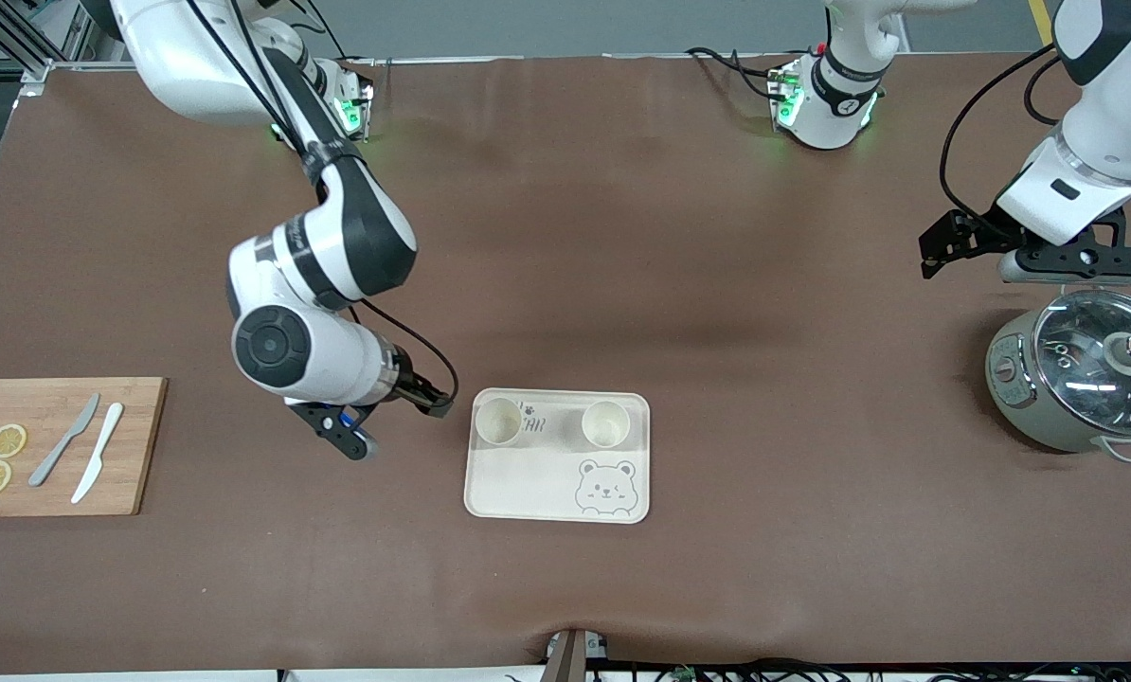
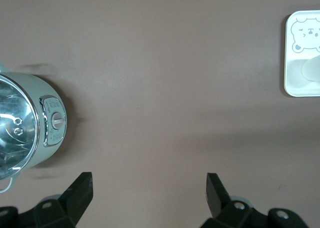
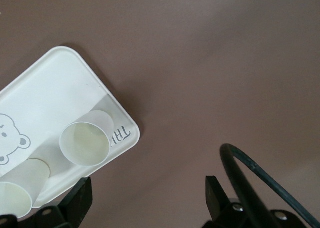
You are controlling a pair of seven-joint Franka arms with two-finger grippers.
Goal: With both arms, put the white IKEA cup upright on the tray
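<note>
Two white cups stand upright on the tray [image 1: 558, 493], both in the tray's half farther from the front camera: one cup [image 1: 498, 421] at the corner toward the right arm's end of the table [image 1: 622, 237], the other cup [image 1: 606, 423] toward the left arm's end. Mouths up, long axes vertical — placement looks done.

Right gripper [image 1: 390, 417] hangs over bare table just beside the tray's edge on the right arm's end, jaws spread and empty; in the right wrist view the nearer cup [image 3: 86, 139] sits off to one side of the jaws, not between them. The right arm is much the nearer arm to both cups.

Left gripper [image 2: 149, 188] hangs near the table's edge at the left arm's end, above the table beside the glass-lidded cooker [image 1: 1082, 379] — jaws released, nothing held, waiting.

Hidden: the right fingertips in the front view, under the wrist; the tray lettering is partly covered by the cups; the left wrist view cuts the tray [image 2: 300, 90] off.
</note>
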